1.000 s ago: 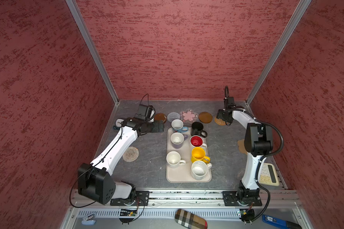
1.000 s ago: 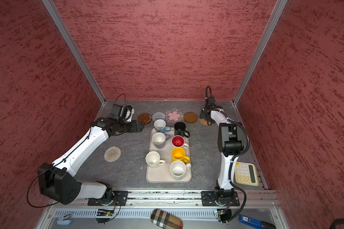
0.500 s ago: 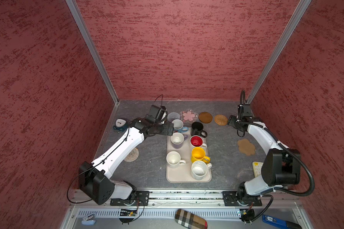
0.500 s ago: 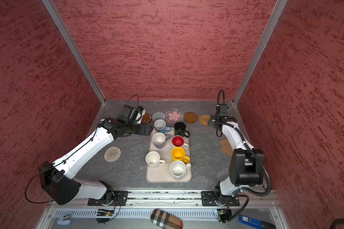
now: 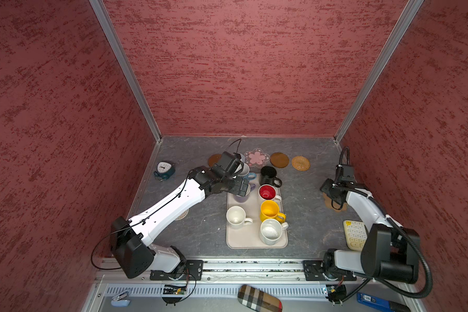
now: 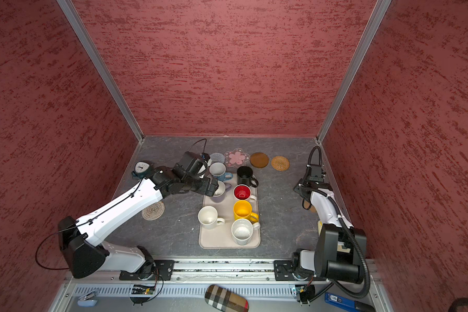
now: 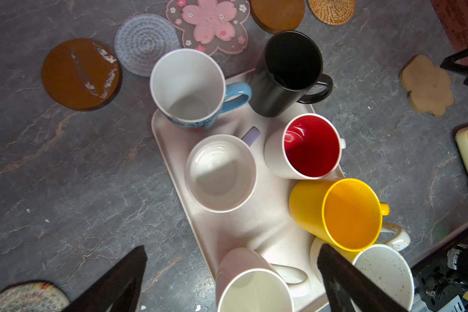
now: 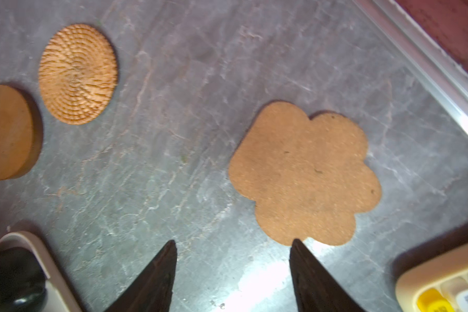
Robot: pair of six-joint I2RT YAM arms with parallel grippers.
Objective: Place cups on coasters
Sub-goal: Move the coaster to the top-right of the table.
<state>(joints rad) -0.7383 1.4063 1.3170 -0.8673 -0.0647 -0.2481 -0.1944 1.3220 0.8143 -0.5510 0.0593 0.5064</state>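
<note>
Several cups stand on the beige tray (image 5: pixel 254 243): black (image 5: pixel 269 175), red-inside (image 5: pixel 267 192), yellow (image 5: pixel 270 210), two white (image 5: pixel 235 216), lavender (image 7: pixel 220 173) and blue-based (image 7: pixel 187 83). My left gripper (image 7: pixel 232 246) hangs open and empty over the tray's far left, above the lavender cup. Coasters lie along the back: a brown disc (image 7: pixel 80 74), a pale spiral (image 7: pixel 146 44), a pink flower (image 5: pixel 256 158), a second brown disc (image 5: pixel 279 160) and a wicker disc (image 5: pixel 300 163). Another spiral (image 6: pixel 153 210) lies left, under my arm. My right gripper (image 8: pixel 234 241) is open beside the tan scalloped coaster (image 8: pixel 305 175).
A teal clock (image 5: pixel 164 170) stands at the back left. A cream keypad (image 5: pixel 355 235) lies near the right wall, just in front of the tan coaster. Red walls close in three sides. A plaid case (image 5: pixel 260 298) lies beyond the front rail.
My left arm has swung right from the back left to over the tray's far cups. My right arm has pulled away from the back coasters to the tan scalloped one.
</note>
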